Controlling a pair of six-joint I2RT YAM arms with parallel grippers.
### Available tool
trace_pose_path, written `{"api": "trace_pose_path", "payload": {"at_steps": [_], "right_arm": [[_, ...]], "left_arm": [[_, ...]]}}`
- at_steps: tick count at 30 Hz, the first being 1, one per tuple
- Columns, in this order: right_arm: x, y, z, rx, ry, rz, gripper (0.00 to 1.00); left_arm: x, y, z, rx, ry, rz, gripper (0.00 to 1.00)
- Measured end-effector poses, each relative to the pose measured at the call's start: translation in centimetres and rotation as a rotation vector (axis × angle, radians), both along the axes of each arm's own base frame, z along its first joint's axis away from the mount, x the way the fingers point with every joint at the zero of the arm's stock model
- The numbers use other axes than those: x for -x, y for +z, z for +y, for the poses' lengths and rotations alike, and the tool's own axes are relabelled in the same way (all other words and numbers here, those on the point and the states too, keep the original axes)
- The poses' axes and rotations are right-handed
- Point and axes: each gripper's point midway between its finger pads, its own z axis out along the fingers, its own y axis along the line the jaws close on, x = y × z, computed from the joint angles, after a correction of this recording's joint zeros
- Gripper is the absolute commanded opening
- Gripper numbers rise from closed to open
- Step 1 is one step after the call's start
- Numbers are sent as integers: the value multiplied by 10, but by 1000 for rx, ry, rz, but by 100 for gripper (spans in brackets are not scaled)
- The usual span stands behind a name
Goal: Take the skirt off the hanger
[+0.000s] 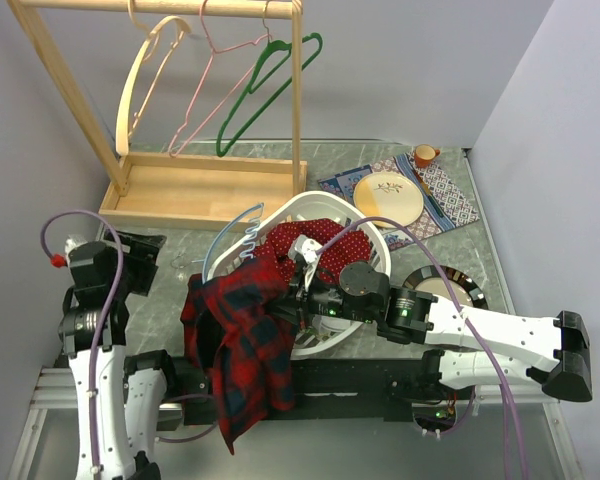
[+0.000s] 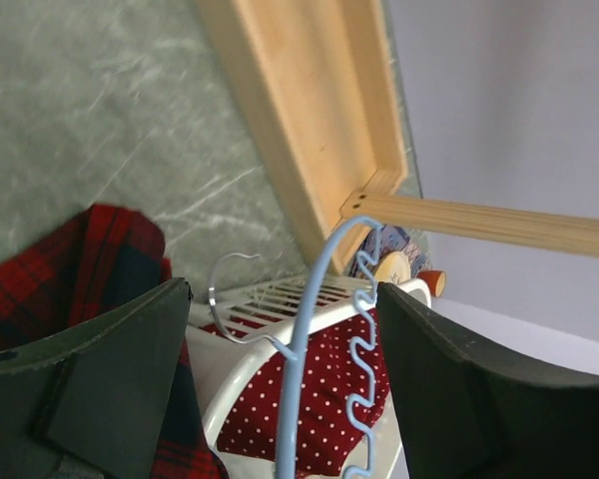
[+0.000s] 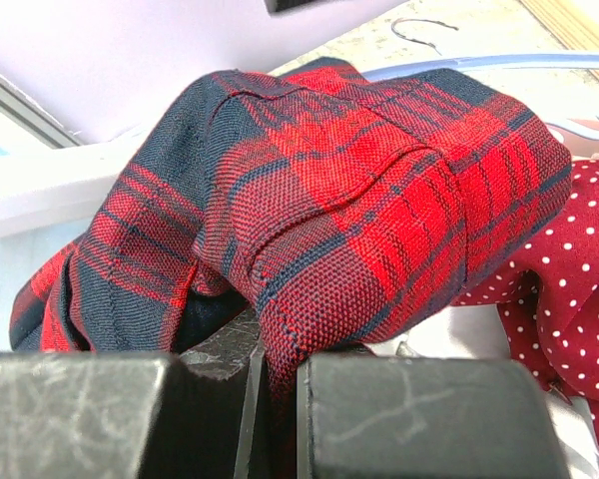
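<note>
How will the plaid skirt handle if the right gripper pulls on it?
Probably floppy: the plaid skirt droops in loose folds. Its coarse weave, pinched in the right gripper, should resist slipping. It may drag the thin blue hanger along.

We are seeing a coarse-woven cloth skirt [image 3: 359,220]. We are also seeing a glossy plastic basket [image 2: 309,296] and a matt wooden rack [image 1: 210,190].

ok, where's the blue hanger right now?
Top view, left of centre: the blue hanger sits at the left rim of the white basket, just beyond the plaid skirt and near the wooden rack base.
</note>
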Motion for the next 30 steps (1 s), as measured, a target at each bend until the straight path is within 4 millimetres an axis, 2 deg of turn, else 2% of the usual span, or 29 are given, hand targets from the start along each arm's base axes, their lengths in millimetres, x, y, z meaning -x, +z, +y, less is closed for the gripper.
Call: {"api": "trace_pose_path", "payload": {"at_steps": [5,8,10,14,16,17,20,22,24,25,30], "right_arm": [[0,-1,0,1,0,4,0],[0,-1,1,3,-1,5,0],[0,-2,1,4,-1,7,0],[-1,-4,3,8,0,10,0],[-1,-5,4,10,0,11,0],[-1,-4,5,10,0,11,0],[-2,-3,7,9,3,12,0],[-2,-3,8,10,4,12,0],[-1,-2,8,10,7,12,0],[-1,-2,8,12,8,13,0],[0,-2,9,18,17,17,0]], "left_arm": [[1,-35,-12,123,-2,74,72],[2,-50,-19,185,-7,103,68],[2,-54,-22,213,-10,111,59],[-1,-54,-25,256,-5,96,47],[-3,-53,-26,267,-8,75,35],[-5,-51,-26,273,-10,62,23],[-6,-47,-28,289,-15,34,13],[-9,-43,-28,290,-15,15,12],[-9,-42,-28,291,-14,10,3],[-9,-41,-28,294,-13,10,1],[-12,-33,-27,295,-9,-25,1]]}}
